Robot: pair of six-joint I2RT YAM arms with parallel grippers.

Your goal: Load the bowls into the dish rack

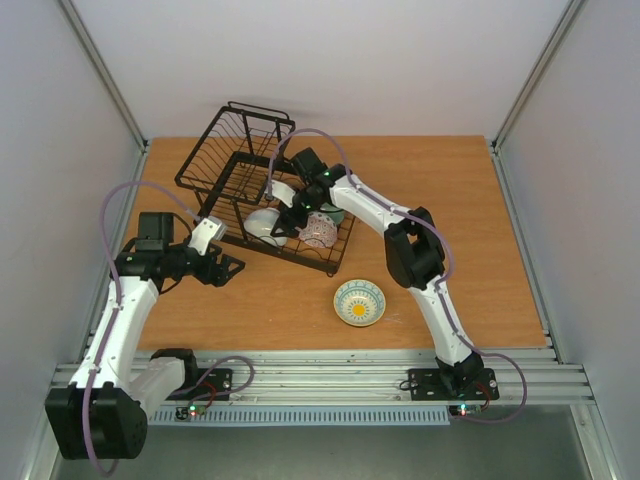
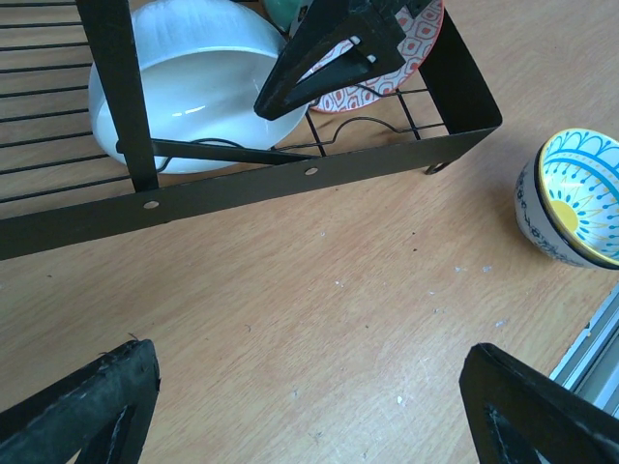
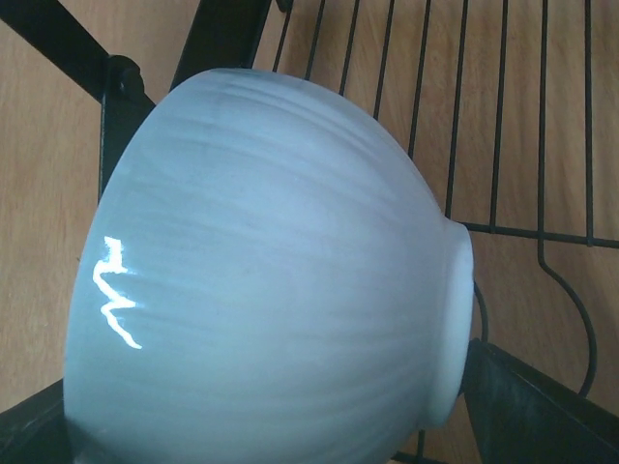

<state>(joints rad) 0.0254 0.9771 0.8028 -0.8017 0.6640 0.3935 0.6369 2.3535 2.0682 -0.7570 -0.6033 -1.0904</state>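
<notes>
The black wire dish rack point(image 1: 212, 160) stands at the back left of the table. In it lie the cream-white bowl point(image 1: 260, 227), the red-and-white bowl point(image 1: 320, 233) and, partly hidden by my right arm, the sage green bowl point(image 1: 333, 213). The blue-patterned bowl point(image 1: 359, 302) with a yellow centre sits upright on the table in front of the rack. My right gripper point(image 1: 287, 220) is open, and its wide-spread jaws stand either side of the white bowl point(image 3: 271, 290). My left gripper point(image 1: 228, 266) is open and empty over bare table by the rack's near edge point(image 2: 290, 184).
The rack's taller basket section point(image 1: 250, 130) is at its far end. The left wrist view shows the white bowl point(image 2: 184, 87), the red-and-white bowl point(image 2: 411, 48) and the blue-patterned bowl point(image 2: 575, 198). Grey walls close in both sides, and a metal rail point(image 1: 320, 370) runs along the near edge.
</notes>
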